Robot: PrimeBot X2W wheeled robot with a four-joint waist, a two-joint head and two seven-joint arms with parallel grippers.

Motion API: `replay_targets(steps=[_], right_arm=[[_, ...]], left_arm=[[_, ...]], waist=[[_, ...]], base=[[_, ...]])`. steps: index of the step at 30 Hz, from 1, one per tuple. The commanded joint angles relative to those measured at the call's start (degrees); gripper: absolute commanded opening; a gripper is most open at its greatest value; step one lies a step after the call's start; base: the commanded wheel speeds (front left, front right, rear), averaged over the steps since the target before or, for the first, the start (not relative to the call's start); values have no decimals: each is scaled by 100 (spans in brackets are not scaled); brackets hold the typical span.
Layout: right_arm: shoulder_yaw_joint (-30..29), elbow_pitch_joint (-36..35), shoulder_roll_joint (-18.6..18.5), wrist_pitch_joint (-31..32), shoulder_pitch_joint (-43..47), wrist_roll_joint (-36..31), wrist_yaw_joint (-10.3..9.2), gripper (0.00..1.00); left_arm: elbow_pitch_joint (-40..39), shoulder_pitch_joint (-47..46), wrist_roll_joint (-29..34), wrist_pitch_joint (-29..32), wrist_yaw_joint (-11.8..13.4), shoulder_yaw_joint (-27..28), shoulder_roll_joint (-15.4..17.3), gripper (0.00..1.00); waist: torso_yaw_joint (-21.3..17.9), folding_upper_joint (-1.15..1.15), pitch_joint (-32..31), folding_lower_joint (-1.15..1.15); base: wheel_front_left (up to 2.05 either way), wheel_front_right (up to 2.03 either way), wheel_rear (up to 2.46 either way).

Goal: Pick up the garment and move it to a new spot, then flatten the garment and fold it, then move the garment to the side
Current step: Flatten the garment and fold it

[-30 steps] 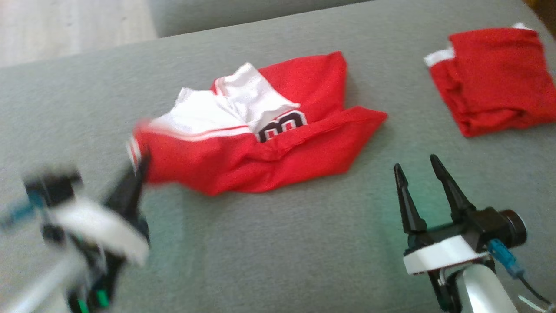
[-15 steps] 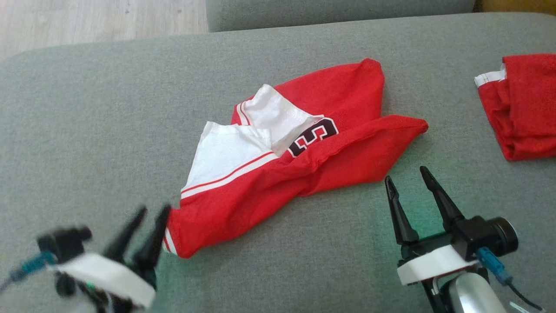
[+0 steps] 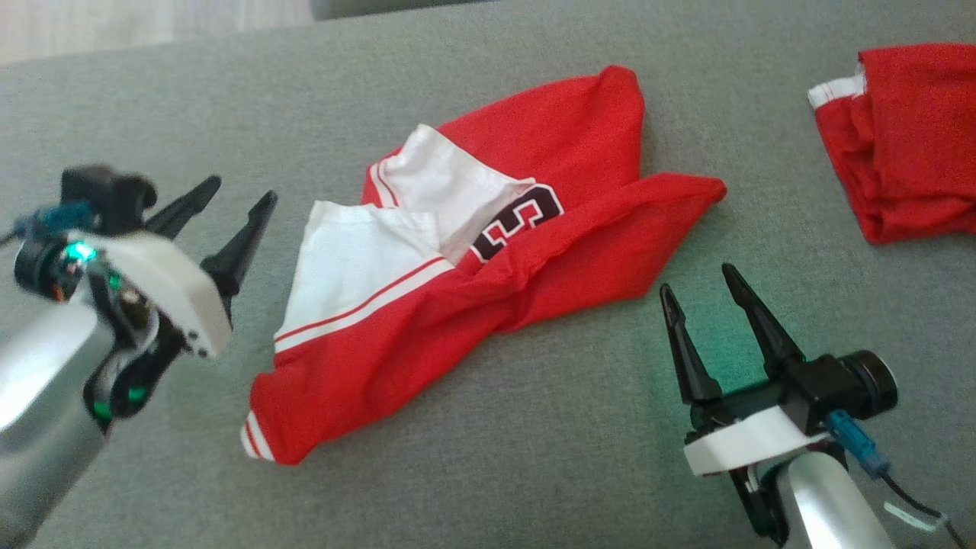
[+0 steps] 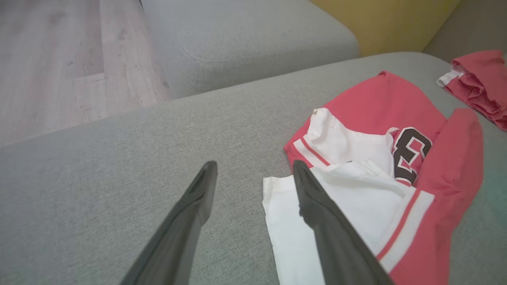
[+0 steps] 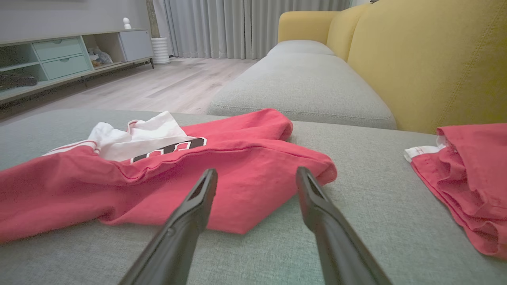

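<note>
Left jaws have been opened and pulled off the striped corner (image 3: pixel 258 441) of the jersey (image 3: pixel 488 252). That corner has been left lying on the grey cushion (image 3: pixel 534 473). The jaws are now held wide and empty just beside the white panel (image 3: pixel 358 259). Right jaws unchanged: wide open, empty, with the red tip of the jersey just ahead of them, untouched. Jersey is crumpled between the two sets of jaws, folded over itself, number half buried.

Risks: if only the top layer is pinched, the fold would likely be dragged rather than flattened. A second red garment (image 3: pixel 907 145) lies to the outer side of the right jaws and could be snagged by a wide sweep.

Left wrist view: cushion edge and wood floor (image 4: pixel 59 59) are shown beyond the left jaws, far plainer than from the head. Right wrist view: the height of the bunched red fold is shown, which is flattened out from above.
</note>
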Motion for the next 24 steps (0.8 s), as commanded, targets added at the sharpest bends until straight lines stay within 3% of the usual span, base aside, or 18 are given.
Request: replay_targets(steps=[1, 12, 23, 24], right_arm=[[168, -186, -30, -22, -183, -11, -4, 100], [270, -181, -14, -22, -460, 88, -4, 100], [293, -177, -12, -22, -502, 190, -4, 100], [299, -171, -12, -22, -514, 197, -4, 100]], left_arm=[[138, -552, 62, 238, -149, 188, 71, 100], [1429, -1237, 76, 1377, -569, -276, -305, 100], [1633, -1175, -245, 1591, -737, -382, -374, 100], [1634, -1165, -253, 1620, -747, -421, -385, 89]], waist=[[-140, 0, 189, -1], [-503, 0, 572, -1], [-638, 0, 600, -1], [-650, 0, 603, -1]], base=[[0, 0, 0], [0, 0, 0], [0, 0, 0], [0, 0, 0]])
